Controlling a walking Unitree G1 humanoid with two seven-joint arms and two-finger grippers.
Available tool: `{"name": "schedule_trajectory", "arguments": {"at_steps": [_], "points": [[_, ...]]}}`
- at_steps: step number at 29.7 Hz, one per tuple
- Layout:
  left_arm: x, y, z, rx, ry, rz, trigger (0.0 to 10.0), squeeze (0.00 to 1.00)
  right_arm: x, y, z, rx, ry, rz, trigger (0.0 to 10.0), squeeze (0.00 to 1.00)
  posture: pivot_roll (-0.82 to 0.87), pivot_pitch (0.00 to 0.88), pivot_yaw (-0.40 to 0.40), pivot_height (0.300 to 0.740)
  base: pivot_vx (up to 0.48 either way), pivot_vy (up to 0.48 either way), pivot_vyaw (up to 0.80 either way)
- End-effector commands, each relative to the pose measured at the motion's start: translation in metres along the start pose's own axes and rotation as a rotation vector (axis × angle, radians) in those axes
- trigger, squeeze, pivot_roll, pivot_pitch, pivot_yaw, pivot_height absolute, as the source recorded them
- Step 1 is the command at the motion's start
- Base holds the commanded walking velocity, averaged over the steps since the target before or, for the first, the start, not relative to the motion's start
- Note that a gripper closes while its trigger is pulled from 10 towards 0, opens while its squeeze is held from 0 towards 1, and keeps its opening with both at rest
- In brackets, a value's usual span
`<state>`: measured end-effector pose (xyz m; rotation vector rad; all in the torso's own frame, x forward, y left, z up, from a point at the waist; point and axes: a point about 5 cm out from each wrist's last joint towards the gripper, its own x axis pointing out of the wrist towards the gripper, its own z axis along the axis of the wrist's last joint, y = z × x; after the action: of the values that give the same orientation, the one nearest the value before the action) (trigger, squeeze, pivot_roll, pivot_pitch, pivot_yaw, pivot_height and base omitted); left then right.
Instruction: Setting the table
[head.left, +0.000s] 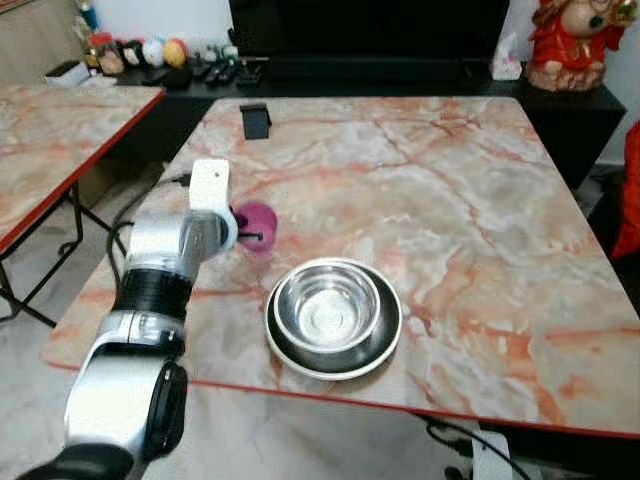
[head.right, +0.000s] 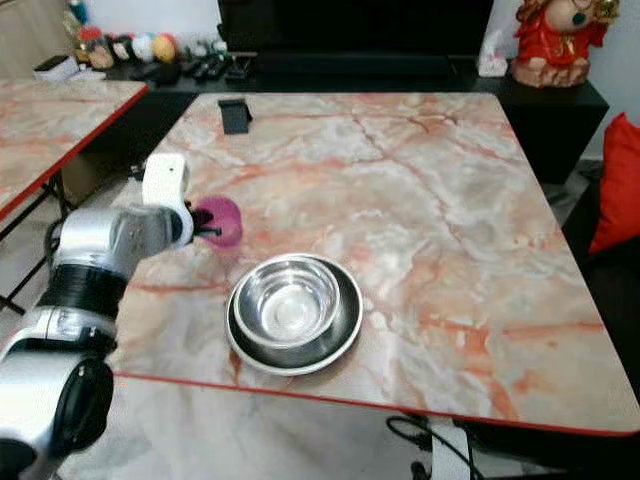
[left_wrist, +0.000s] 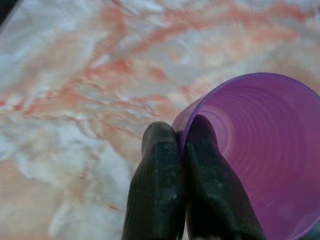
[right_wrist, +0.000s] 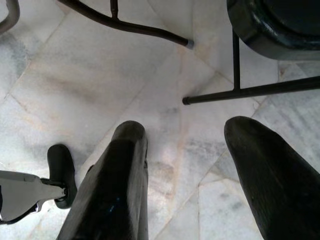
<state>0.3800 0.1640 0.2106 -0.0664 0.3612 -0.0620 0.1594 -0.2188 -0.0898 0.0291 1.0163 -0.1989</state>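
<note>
Left claw (left_wrist: 181, 150) pinching rim of purple plastic cup (left_wrist: 260, 150), one finger inside, one outside; cup half hiding behind silver wrist at centre left of head views. Steel bowl (head.left: 328, 305) nesting in dark plate (head.left: 385, 345), lower centre. Glossy pink-veined marble tabletop (head.left: 450, 200). Right claw (right_wrist: 192, 165) hanging open above pale floor tiles (right_wrist: 60, 80).

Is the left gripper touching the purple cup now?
Touching. The left wrist view shows the left gripper pinching the rim of the purple cup, one finger inside, one outside.
</note>
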Motion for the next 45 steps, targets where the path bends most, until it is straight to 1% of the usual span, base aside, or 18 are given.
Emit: {"name": "schedule_trajectory", "arguments": {"at_steps": [1, 2, 3, 4, 5, 6, 7, 8, 12, 14, 18, 20, 21, 22, 26, 29, 32, 45], "points": [[-0.008, 0.005, 0.005, 0.024, -0.045, 0.015, 10.0, 0.00, 0.000, 0.001, -0.001, 0.002, 0.008, 0.001, 10.0, 0.00, 0.16, 0.000, 0.006, 0.707, 0.000, 0.000, 0.00], [-0.014, 0.003, 0.005, -0.026, -0.048, -0.009, 10.0, 0.00, 0.000, 0.001, -0.001, -0.001, 0.009, 0.001, 10.0, 0.00, 0.17, 0.000, 0.004, 0.707, 0.000, 0.000, 0.00], [-0.016, 0.003, 0.004, -0.047, -0.014, -0.013, 10.0, 0.00, 0.000, 0.000, -0.001, -0.002, 0.010, 0.001, 10.0, 0.00, 0.17, 0.000, 0.002, 0.707, 0.000, 0.000, 0.00], [-0.017, 0.003, 0.001, -0.060, 0.033, -0.010, 10.0, 0.00, 0.000, 0.000, -0.001, -0.003, 0.010, 0.001, 10.0, 0.00, 0.17, 0.000, 0.001, 0.707, 0.000, 0.000, 0.00], [-0.017, 0.003, 0.001, -0.060, 0.033, -0.010, 10.0, 0.00, 0.000, 0.000, -0.001, -0.003, 0.010, 0.001, 10.0, 0.00, 0.17, 0.000, 0.001, 0.707, 0.000, 0.000, 0.00], [-0.018, 0.003, 0.000, -0.063, 0.067, -0.005, 10.0, 0.00, 0.000, 0.000, -0.001, -0.003, 0.010, 0.001, 10.0, 0.00, 0.17, 0.000, 0.001, 0.707, 0.000, 0.000, 0.00], [-0.019, 0.006, -0.004, -0.089, 0.149, -0.005, 10.0, 0.00, 0.000, 0.000, -0.001, -0.004, 0.010, 0.002, 10.0, 0.00, 0.17, 0.000, -0.002, 0.707, 0.000, 0.000, 0.00], [-0.020, 0.007, -0.004, -0.090, 0.163, -0.008, 10.0, 0.00, 0.000, 0.000, 0.000, -0.004, 0.010, 0.002, 10.0, 0.00, 0.17, 0.000, -0.002, 0.707, 0.000, 0.000, 0.00], [-0.024, 0.004, 0.002, -0.097, 0.167, -0.038, 10.0, 0.00, 0.000, 0.000, 0.000, -0.005, 0.010, 0.001, 10.0, 0.00, 0.18, 0.000, -0.005, 0.707, 0.000, 0.000, 0.00], [-0.028, -0.001, 0.008, -0.069, 0.186, -0.060, 10.0, 0.00, 0.000, -0.001, 0.000, -0.007, 0.012, 0.000, 10.0, 0.00, 0.18, 0.000, -0.005, 0.707, 0.000, 0.000, 0.00], [-0.030, -0.006, 0.010, -0.041, 0.216, -0.032, 10.0, 0.00, 0.000, 0.000, -0.001, -0.004, 0.014, -0.002, 10.0, 0.00, 0.17, 0.000, 0.001, 0.707, 0.000, 0.000, 0.00], [-0.027, -0.006, 0.006, -0.045, 0.254, -0.014, 10.0, 0.00, 0.000, 0.000, -0.001, -0.003, 0.014, -0.003, 10.0, 0.00, 0.17, 0.000, 0.004, 0.707, 0.000, 0.000, 0.00], [-0.027, -0.006, 0.006, -0.045, 0.254, -0.014, 10.0, 0.00, 0.000, 0.000, -0.001, -0.003, 0.014, -0.003, 10.0, 0.00, 0.17, 0.000, 0.004, 0.707, 0.000, 0.000, 0.00], [-0.025, -0.004, 0.001, -0.043, 0.285, 0.006, 10.0, 0.00, 0.000, 0.000, -0.001, 0.000, 0.014, -0.004, 10.0, 0.00, 0.17, 0.000, 0.007, 0.707, 0.000, 0.000, 0.00], [-0.023, -0.004, 0.000, -0.053, 0.277, 0.007, 10.0, 0.00, 0.000, 0.000, -0.001, 0.002, 0.014, -0.004, 10.0, 0.00, 0.17, 0.000, 0.007, 0.707, 0.000, 0.000, 0.00], [-0.015, -0.007, -0.008, -0.059, 0.310, -0.009, 10.0, 0.00, 0.000, 0.001, -0.001, -0.004, 0.018, -0.001, 10.0, 0.00, 0.17, 0.000, 0.012, 0.707, 0.000, 0.000, 0.00], [-0.013, -0.010, -0.011, -0.072, 0.329, -0.019, 10.0, 0.00, 0.000, 0.001, -0.002, 0.005, 0.017, -0.002, 10.0, 0.00, 0.16, 0.000, 0.020, 0.707, 0.000, 0.000, 0.00], [-0.013, -0.018, -0.008, -0.076, 0.354, -0.037, 10.0, 0.00, 0.000, 0.001, -0.003, 0.003, 0.023, -0.003, 10.0, 0.00, 0.16, 0.000, 0.026, 0.707, 0.000, 0.000, 0.00]]}}
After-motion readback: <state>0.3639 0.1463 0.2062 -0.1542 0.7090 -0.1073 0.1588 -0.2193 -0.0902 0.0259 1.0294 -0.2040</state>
